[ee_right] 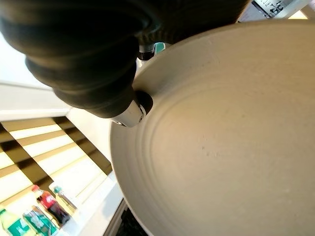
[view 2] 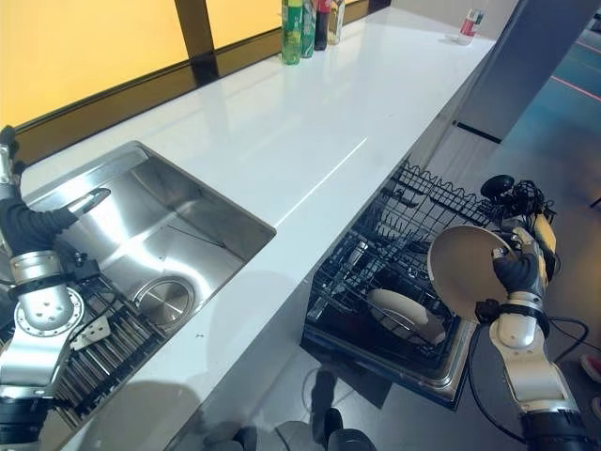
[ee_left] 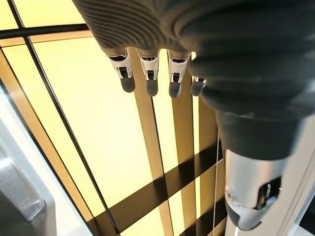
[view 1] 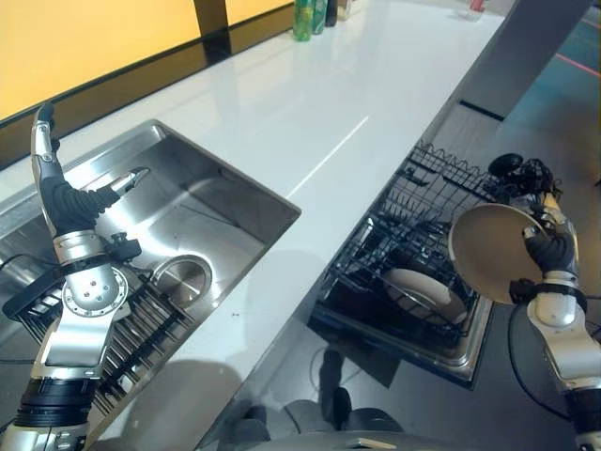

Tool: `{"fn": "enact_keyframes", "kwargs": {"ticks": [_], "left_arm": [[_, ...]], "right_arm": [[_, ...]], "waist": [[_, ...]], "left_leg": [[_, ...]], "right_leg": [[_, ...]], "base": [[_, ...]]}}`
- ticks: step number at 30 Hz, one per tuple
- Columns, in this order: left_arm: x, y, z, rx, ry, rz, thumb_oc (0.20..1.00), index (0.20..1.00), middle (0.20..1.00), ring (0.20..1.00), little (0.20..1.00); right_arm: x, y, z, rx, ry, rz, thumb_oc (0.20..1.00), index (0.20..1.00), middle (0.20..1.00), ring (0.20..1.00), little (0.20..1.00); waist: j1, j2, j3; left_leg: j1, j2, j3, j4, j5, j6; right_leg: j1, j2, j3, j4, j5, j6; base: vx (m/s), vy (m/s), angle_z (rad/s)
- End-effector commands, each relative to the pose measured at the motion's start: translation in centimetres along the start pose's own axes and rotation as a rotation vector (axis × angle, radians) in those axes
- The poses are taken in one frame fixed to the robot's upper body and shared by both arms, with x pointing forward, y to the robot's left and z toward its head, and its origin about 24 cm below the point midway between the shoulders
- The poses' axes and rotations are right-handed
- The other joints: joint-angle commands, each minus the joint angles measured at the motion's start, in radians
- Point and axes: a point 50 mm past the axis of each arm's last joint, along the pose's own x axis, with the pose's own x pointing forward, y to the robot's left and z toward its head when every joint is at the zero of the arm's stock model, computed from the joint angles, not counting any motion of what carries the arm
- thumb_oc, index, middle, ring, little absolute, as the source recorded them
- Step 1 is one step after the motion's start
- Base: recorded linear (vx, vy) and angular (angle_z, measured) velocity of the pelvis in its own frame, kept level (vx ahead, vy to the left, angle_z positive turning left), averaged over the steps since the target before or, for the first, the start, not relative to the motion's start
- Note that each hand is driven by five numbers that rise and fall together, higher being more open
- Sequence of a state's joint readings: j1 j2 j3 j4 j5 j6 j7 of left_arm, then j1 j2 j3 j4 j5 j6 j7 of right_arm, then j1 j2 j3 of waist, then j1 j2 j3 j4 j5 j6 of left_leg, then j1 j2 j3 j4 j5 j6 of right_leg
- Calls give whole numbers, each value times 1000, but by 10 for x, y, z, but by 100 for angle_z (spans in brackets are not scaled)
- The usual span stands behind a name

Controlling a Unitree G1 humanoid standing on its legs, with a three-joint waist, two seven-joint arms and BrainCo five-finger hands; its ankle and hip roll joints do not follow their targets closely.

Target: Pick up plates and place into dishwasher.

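Step in hand: transfer of a plate to the dishwasher. Your right hand grips this plate at its rim, fingers curled round the edge, and holds it nearly on edge in the air. Taking the rack as landmark, the plate hangs just beyond the rack's outer side, above the level of its wires and not yet touching them.

1 plate already lies in the rack, towards its near end, tilted among the tines.

The next move, by my reading, calls for you to carry the held plate in over the rack, keep it upright, line its edge up with a free slot beside the loaded plate, lower it, and only then let go. Risk: the rim may strike the wires or the loaded plate if it is lowered at an angle.

Your left hand stands raised over the sink, well apart from the rack, fingers straight and holding nothing.
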State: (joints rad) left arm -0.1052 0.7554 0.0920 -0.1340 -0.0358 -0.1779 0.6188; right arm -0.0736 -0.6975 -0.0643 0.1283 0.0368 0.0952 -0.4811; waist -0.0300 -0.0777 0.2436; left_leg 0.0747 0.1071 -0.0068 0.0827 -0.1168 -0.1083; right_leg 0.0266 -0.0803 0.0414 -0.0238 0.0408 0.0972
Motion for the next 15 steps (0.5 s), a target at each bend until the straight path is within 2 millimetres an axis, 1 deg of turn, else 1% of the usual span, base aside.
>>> {"fn": "enact_keyframes", "kwargs": {"ticks": [1,4,6,10,12,15], "left_arm": [[27,0,21,-6,-123,27,1000,1000,1000,1000,1000],[39,2,26,14,-151,46,1000,1000,1000,1000,1000],[46,3,29,23,-166,56,1000,1000,1000,1000,1000],[54,4,32,24,-183,79,1000,1000,1000,1000,1000],[57,3,34,27,-194,88,1000,1000,1000,1000,1000],[60,4,37,33,-213,90,1000,1000,1000,1000,1000]], "right_arm": [[31,-23,49,-104,-228,-145,200,200,200,200,200],[39,-25,58,-161,-263,-223,200,200,200,200,200],[47,-27,63,-168,-271,-270,200,200,200,200,200],[61,-40,72,-217,-303,-345,200,200,200,200,200],[68,-47,78,-274,-330,-374,200,200,200,200,200],[73,-54,80,-321,-338,-396,200,200,200,200,200]], "waist": [[33,-12,8],[39,-12,43],[44,-7,61],[53,7,89],[57,9,100],[63,6,111]], "left_leg": [[-142,44,-52,87,30,19],[-197,47,-63,114,37,16],[-228,47,-71,126,43,14],[-277,47,-87,135,58,9],[-304,51,-92,143,66,4],[-339,59,-99,159,74,-4]], "right_leg": [[-134,-10,-4,154,-45,54],[-169,0,-10,170,-47,41],[-185,6,-16,174,-50,31],[-212,17,-29,180,-57,12],[-225,22,-37,181,-59,4],[-238,31,-49,182,-62,-7]], "base": [[-138,-151,9],[-140,-137,12],[-123,-112,15],[-95,-104,7],[-80,-133,-2],[-61,-171,5]]}}
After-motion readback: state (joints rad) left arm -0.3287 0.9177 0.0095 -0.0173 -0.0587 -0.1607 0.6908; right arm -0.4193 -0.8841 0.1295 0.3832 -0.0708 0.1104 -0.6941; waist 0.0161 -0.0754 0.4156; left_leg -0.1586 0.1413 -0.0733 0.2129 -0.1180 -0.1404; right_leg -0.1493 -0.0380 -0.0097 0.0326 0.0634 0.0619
